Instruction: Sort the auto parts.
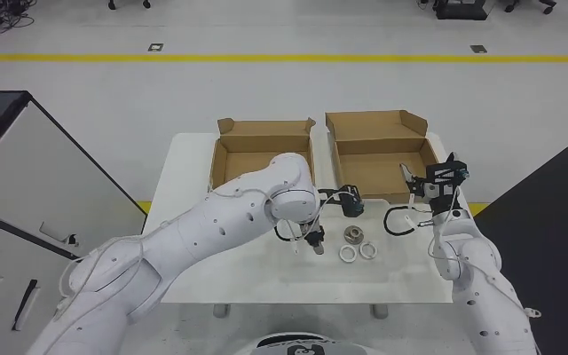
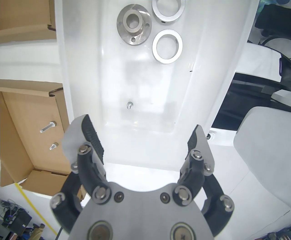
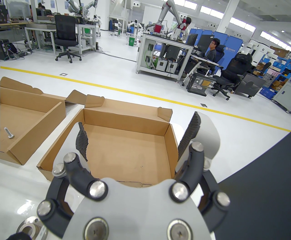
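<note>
The round grey metal flange with a raised hub and small bolt holes point(image 2: 134, 25) lies flat on a clear plastic tray point(image 2: 145, 91) that sits toward the middle of the near edge of the white table point(image 1: 191, 177). A flat silver metal ring point(image 2: 167, 46) and a second ring of the same kind point(image 2: 168, 9) lie just beside the flange on the same tray, both on the side facing the near edge. A small silver screw point(image 2: 129, 105) sits alone on the tray, apart from these three. A tiny dark mark point(image 2: 191, 71) on the tray's rim is too small to make out. The left tool point(image 2: 145, 145) hangs over the tray with its black ribbed pads spread wide and nothing between them. A long silver hex-head bolt point(image 2: 47, 127) and a short one point(image 2: 53, 146) lie on the floor of an open brown cardboard box point(image 1: 257, 169) toward the far left corner. A second open brown cardboard box point(image 1: 382, 169) stands beside it toward the far right corner. The right tool point(image 3: 138, 141) is over this box's near wall, released and holding nothing.
</note>
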